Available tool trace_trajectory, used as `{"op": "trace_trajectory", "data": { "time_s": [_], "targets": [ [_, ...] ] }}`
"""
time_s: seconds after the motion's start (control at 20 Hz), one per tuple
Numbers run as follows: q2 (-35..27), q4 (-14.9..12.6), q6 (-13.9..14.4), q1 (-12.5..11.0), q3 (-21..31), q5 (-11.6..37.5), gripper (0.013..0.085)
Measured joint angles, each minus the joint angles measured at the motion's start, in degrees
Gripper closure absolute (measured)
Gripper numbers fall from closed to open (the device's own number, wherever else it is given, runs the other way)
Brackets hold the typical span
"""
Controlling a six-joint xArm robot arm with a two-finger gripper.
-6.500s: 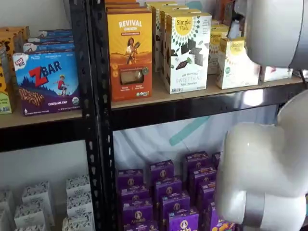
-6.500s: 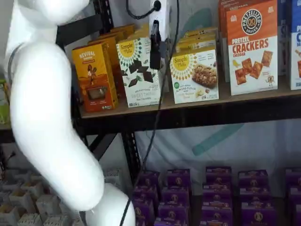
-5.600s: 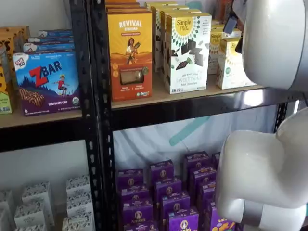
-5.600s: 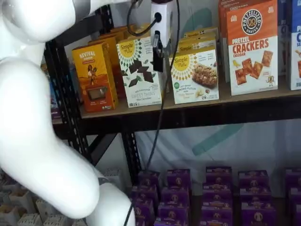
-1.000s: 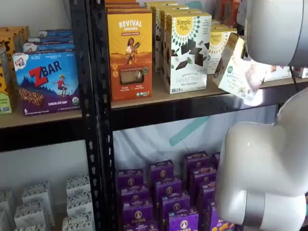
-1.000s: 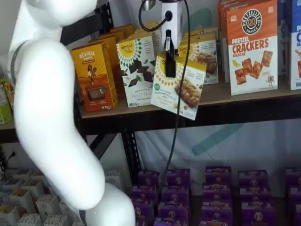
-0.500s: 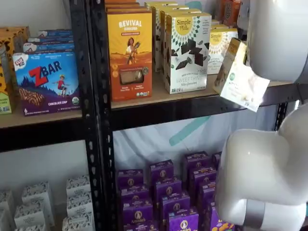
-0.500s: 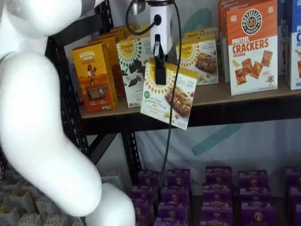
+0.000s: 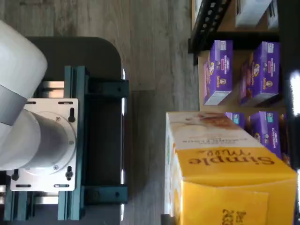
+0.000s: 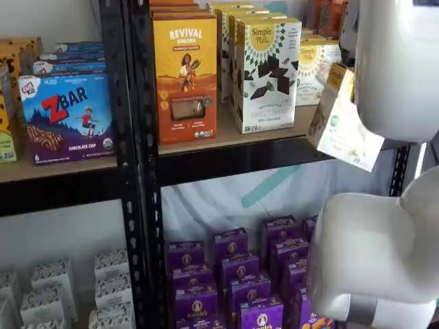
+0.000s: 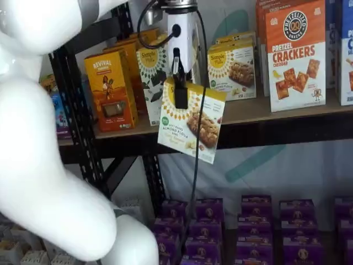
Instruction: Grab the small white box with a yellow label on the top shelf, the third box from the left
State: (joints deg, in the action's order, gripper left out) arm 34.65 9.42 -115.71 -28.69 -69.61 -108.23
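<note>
We have the pincer (image 11: 180, 88) clamped on the top edge of the small white box (image 11: 190, 122), which hangs tilted, clear of the top shelf (image 11: 287, 110); it looks light but crushable thin cardboard, best pinched across its narrow sides.

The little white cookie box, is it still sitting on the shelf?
Apart. In a shelf view the small white box hangs tilted from the gripper, out in front of the top shelf.
</note>
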Motion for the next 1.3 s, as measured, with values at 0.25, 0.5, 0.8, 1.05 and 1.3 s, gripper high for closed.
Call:
{"op": "trace_trajectory", "data": {
  "time_s": [0.25,0.5,0.8,1.05,1.3],
  "targets": [
    [2.8,0.0,0.0,-0.1,2.1,-0.6,0.0570],
    [4.7,0.4,0.0,-0.4,3.4,-1.3,0.0610],
    [6.4,0.1,0.6,0.3,4.1,-2.8,0.0610],
    [8.5,0.4,2.2,1.6,5.5,-4.0,0.0610],
    [9.8,0.5,4.0,3.3,6.1,-5.4,0.0610]
  ]
}}
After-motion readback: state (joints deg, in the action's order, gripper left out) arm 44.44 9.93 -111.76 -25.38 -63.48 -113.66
